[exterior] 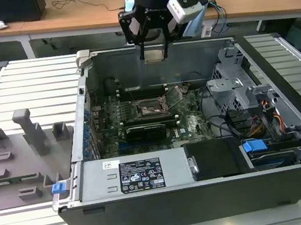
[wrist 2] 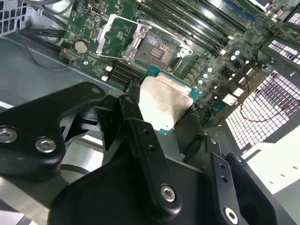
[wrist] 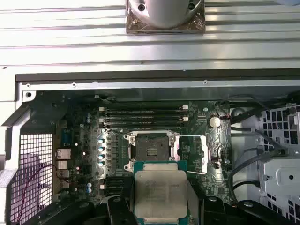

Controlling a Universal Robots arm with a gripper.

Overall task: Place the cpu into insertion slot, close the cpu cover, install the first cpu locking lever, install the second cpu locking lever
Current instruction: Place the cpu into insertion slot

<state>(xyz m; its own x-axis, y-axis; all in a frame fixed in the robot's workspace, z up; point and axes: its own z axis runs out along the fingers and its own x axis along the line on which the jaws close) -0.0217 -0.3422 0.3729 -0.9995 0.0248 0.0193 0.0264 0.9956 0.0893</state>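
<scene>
Grips the cpu [wrist: 161, 194] flat in the gripper [exterior: 153, 52], silvery top up, high over the far side of the open computer case [exterior: 151, 204]. Hangs well apart from the insertion slot [wrist: 151, 149] on the motherboard [exterior: 192, 123] below, pin field bare, with the cpu cover [wrist: 192, 150] swung open just beside it.

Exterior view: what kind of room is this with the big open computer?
Probably a robot lab or workshop: an open computer case sits on a slatted metal bench, a gripper holds a cpu above it, and wooden desks stand behind.
</scene>
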